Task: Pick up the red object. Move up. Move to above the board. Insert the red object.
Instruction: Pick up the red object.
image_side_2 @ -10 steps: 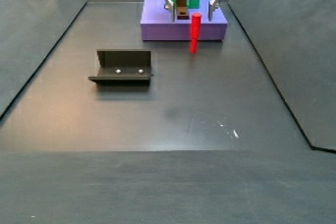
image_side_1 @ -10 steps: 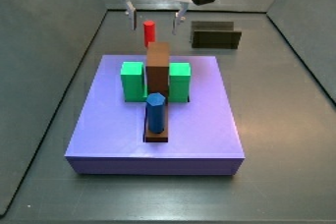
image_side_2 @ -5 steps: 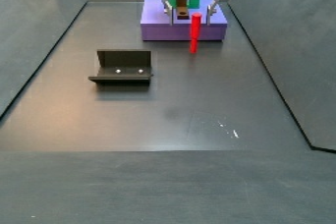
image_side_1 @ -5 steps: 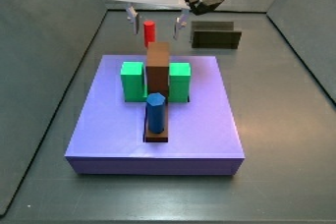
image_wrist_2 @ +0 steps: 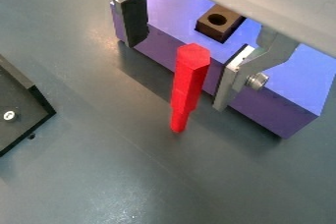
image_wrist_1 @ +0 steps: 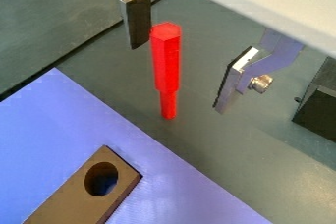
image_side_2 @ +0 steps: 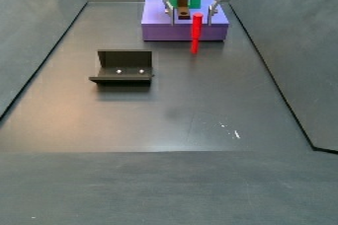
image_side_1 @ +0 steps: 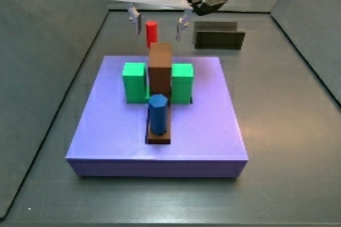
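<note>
Red object [image_wrist_1: 165,68] stands upright between the two fingers of the gripper [image_wrist_1: 187,63] — in both wrist views a clear gap shows on one side, one finger [image_wrist_1: 137,20] apart from the peg, so the jaws stand open, nothing clamped. In the other wrist view the red object [image_wrist_2: 187,87] has its lower end against the dark floor [image_wrist_2: 118,169], just beside the wall of the purple board [image_wrist_2: 282,90]; whether it truly rests on the floor or hangs just above, cannot tell. In a side view the red object [image_side_1: 152,31] shows at upper centre of the frame, behind the board [image_side_1: 200,136], with the gripper [image_side_1: 155,18] around its top; in a side view from the opposite end it sits at upper centre, red object [image_side_2: 196,33] in front of the board [image_side_2: 158,28]. Peg: slim, bright red, matte, faceted top, narrower lower section. Fingers: flat silver plates, dark pads. Board: flat lavender block, smooth; on it a brown strip [image_side_1: 160,72] with a square-rimmed round hole [image_wrist_1: 101,180], green blocks [image_side_1: 135,82] either side, an upright blue peg [image_side_1: 158,113] at the near end. Fixture [image_side_2: 123,67] — dark L-shaped bracket — at left centre of the frame, well apart from the board. Floor dark grey, slightly scuffed, walled by dull grey panels.
</note>
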### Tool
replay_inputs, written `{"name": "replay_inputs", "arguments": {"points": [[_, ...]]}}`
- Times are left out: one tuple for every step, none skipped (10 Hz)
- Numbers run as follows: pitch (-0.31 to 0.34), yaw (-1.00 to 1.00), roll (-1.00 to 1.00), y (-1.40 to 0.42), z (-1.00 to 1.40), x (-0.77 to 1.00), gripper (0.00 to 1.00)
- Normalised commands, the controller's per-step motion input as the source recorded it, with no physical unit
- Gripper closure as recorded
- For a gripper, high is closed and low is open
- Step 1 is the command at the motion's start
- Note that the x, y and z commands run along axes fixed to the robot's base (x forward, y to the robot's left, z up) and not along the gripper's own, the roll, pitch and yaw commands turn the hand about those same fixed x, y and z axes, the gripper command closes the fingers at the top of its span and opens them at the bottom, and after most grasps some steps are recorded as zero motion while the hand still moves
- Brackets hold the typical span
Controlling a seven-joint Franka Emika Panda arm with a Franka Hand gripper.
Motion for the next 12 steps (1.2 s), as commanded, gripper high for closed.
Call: {"name": "replay_inputs", "arguments": {"points": [[0.000,0.00,0.01,0.00,0.00,0.00,0.00],[0.000,0.00,0.01,0.00,0.00,0.00,0.00],[0.000,0.00,0.01,0.00,0.00,0.00,0.00],[0.000,0.00,0.00,0.00,0.00,0.00,0.00],[0.000,0.00,0.01,0.00,0.00,0.00,0.00],[0.000,0.00,0.03,0.00,0.00,0.00,0.00],[0.000,0.00,0.03,0.00,0.00,0.00,0.00],[0.000,0.00,0.03,0.00,0.00,0.00,0.00],[0.000,0.00,0.02,0.00,0.00,0.00,0.00],[0.000,0.00,0.02,0.00,0.00,0.00,0.00],[0.000,0.00,0.01,0.00,-0.01,0.00,0.00],[0.000,0.00,0.01,0.00,-0.01,0.00,0.00]]}}
